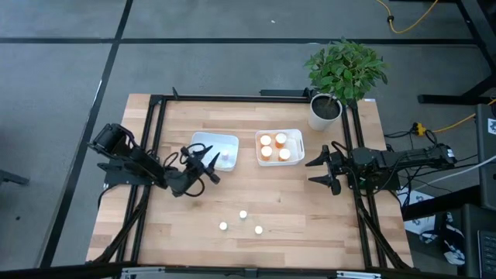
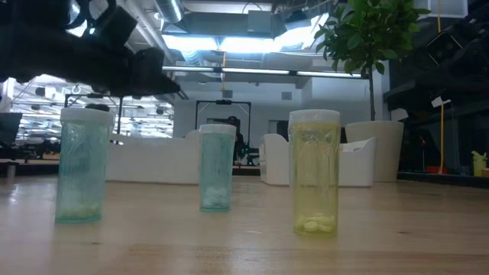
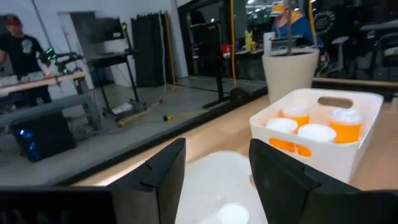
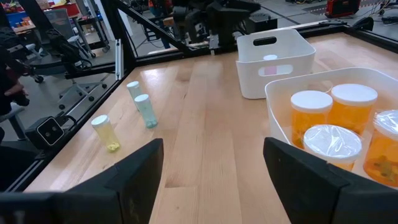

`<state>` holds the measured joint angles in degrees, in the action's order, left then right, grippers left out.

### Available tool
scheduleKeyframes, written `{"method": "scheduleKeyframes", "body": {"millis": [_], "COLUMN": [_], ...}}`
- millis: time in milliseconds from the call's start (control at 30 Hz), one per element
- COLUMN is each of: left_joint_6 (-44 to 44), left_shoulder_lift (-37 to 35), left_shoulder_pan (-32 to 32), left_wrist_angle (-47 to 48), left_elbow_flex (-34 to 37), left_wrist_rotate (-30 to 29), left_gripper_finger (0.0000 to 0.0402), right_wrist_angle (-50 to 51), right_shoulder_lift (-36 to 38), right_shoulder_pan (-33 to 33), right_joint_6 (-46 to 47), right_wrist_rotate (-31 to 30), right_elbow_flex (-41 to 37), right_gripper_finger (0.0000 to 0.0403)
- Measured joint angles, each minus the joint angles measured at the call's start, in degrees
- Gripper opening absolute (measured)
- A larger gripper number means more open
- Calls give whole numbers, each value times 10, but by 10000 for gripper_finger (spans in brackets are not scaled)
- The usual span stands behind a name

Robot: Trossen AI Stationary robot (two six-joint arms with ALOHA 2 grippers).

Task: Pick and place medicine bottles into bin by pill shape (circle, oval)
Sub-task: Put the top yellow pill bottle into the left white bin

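Left end effector (image 1: 208,165) spread, empty | right end effector (image 1: 320,169) spread | orange bottles (image 1: 273,146): four binned | small bottles (image 1: 242,215): three on table

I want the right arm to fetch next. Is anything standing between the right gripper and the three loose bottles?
Nothing visible: only bare table lies between the right gripper and the three bottles.

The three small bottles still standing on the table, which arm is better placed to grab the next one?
Probably the left. The left gripper hovers open by the left bin, nearer the three small bottles. The right gripper waits open at the table's right edge, beyond the orange-bottle bin.
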<state>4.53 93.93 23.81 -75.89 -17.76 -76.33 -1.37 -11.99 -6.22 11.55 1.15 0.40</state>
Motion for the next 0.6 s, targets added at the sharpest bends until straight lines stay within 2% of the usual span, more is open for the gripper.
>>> {"method": "scheduleKeyframes", "body": {"millis": [200, 400, 500, 600], "left_joint_6": [31, 115, 146, 151], "left_shoulder_lift": [-48, -107, -137, -161], "left_shoulder_pan": [10, 15, 8, -13], "left_wrist_angle": [-11, 22, 152, 336], "left_elbow_flex": [0, -19, -70, -142], "left_wrist_rotate": [49, 38, -4, -5], "left_gripper_finger": [191, 189, 189, 189], "right_wrist_angle": [0, 0, 0, 0], "right_shoulder_lift": [0, 0, 0, 0], "right_shoulder_pan": [0, 0, 0, 0], "right_joint_6": [0, 0, 0, 0], "right_wrist_rotate": [0, 0, 0, 0], "right_elbow_flex": [0, 0, 0, 0], "right_gripper_finger": [279, 279, 279, 279]}}
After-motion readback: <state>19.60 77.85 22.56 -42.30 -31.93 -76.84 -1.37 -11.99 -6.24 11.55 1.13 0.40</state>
